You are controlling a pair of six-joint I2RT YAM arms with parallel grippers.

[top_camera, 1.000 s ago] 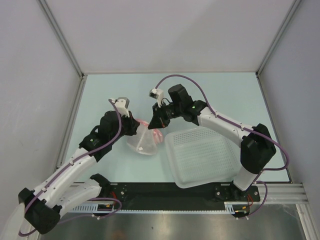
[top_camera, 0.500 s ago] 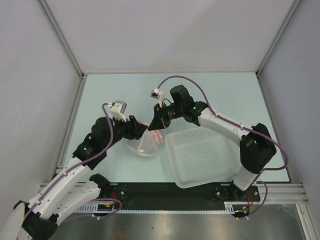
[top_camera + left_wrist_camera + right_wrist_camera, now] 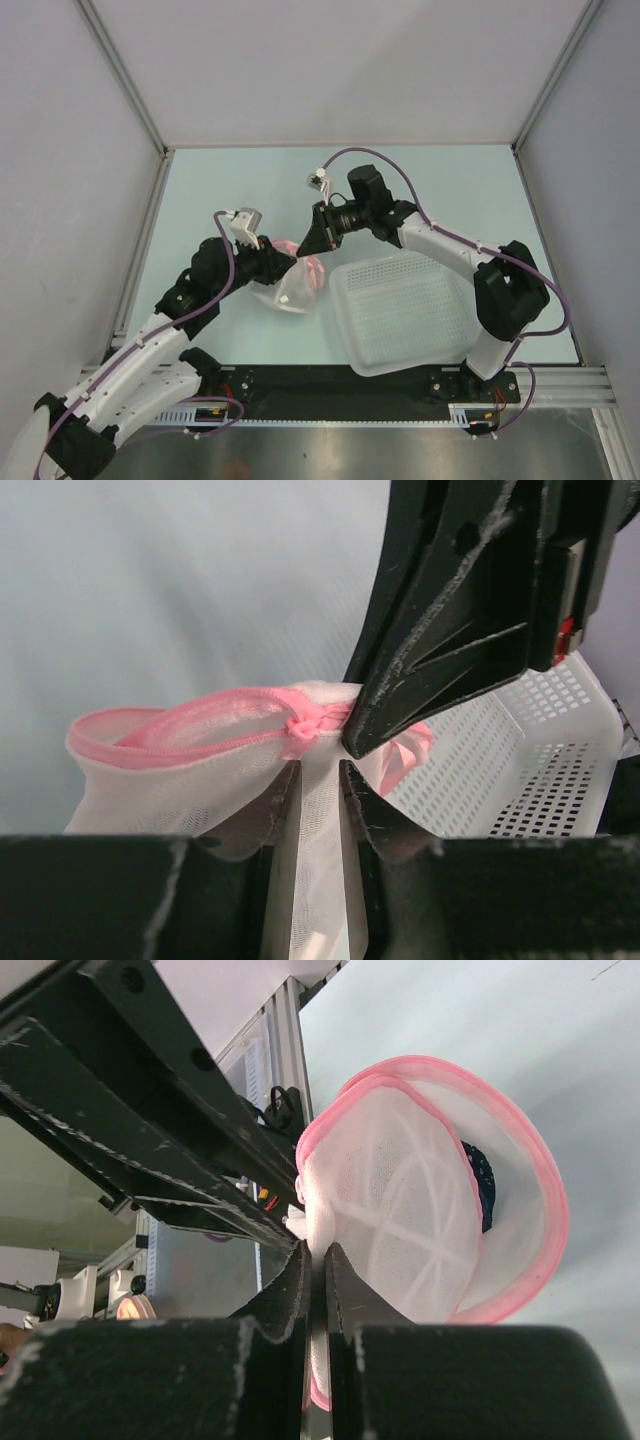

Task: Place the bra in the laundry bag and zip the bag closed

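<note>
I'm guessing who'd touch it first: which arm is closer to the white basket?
Right. The right arm runs along the far edge of the basket; the left arm is beyond the laundry bag.

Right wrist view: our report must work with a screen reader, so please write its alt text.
The right fingers pinch the white mesh edge of an open, pink-rimmed laundry bag, with a dark bra showing inside it. The left arm, black, crosses the upper left.

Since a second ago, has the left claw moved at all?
Yes, slightly. The left claw has shifted closer to the white basket, which has stayed put.
</note>
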